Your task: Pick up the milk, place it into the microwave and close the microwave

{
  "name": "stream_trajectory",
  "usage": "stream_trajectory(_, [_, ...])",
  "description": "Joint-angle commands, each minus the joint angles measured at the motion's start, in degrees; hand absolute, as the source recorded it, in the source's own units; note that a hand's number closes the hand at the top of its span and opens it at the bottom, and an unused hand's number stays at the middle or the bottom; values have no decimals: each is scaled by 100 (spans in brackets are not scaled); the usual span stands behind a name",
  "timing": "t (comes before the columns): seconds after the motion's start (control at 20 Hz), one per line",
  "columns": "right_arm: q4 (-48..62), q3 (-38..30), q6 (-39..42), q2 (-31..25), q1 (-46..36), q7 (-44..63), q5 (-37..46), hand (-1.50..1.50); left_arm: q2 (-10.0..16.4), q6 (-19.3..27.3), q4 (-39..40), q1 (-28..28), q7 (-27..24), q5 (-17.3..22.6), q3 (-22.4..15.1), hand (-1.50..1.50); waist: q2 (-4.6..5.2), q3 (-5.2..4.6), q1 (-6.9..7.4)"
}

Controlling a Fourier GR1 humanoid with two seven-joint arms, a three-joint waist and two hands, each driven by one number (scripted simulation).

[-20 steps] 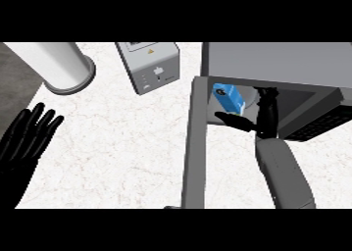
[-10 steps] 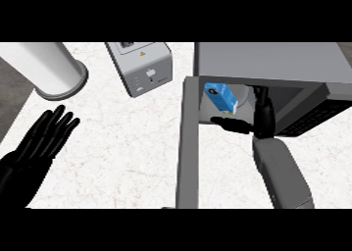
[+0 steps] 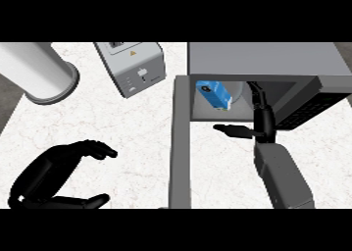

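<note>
The milk (image 3: 213,94), a blue carton, stands tilted inside the open cavity of the grey microwave (image 3: 265,59). The microwave door (image 3: 180,152) is swung wide open and shows edge-on, reaching toward the near edge. My right hand (image 3: 262,120) is at the cavity mouth, just right of the carton and apart from it. Its fingers are straight and point inward, its thumb sticks out to the left, and it holds nothing. My left hand (image 3: 59,169) hangs over the counter at lower left with its fingers curled and nothing in them.
A white cylinder (image 3: 34,71) stands at the back left of the white counter (image 3: 128,127). A grey box appliance (image 3: 135,66) sits between it and the microwave. The open door splits the counter between my two arms.
My left hand has gone from straight fingers to curled and shifted rightward over the counter. The right hand has drawn back from the carton, toward the outside of the microwave.
</note>
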Motion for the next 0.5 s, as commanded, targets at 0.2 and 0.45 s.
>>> stream_trajectory(0.2, [-1066, 401, 451, 47, 1207, 360, -120, -150, -225, 410, 540, -160, -299, -1016, -1069, 150, -8, 18, -127])
stream_trajectory(0.45, [-2814, 1024, 474, -44, 2193, 1111, -196, -150, -70, 460, 1372, -687, -908, -1780, -1060, 150, -20, 12, -193])
